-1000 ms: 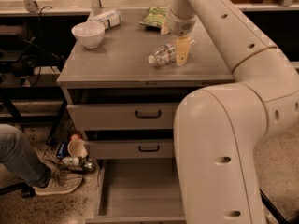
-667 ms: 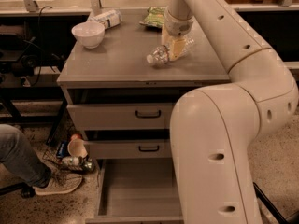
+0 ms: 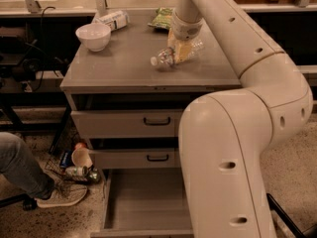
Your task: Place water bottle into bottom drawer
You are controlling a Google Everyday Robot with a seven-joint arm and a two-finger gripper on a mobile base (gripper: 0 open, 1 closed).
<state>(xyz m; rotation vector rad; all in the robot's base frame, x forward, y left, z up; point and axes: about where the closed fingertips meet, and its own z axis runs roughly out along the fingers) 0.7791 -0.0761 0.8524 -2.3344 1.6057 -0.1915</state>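
The cabinet [image 3: 124, 68] sets the scene. At its foot the bottom drawer [image 3: 143, 197] stands pulled out, ready to receive. Over the cabinet's top, toward the right rear, the gripper [image 3: 181, 51] is clamped across the water bottle [image 3: 166, 57], which tilts cap-down, apparently held mid-body for carrying.

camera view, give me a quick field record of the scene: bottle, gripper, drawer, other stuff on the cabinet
water bottle: roughly on its side at the cabinet top, white cap toward the left
gripper: down at the bottle's middle
bottom drawer: pulled open, plain grey inside showing
white bowl: back left of the top
white packet: behind the bowl
green bag: back edge, behind the gripper
task state: bottle not yet in the drawer
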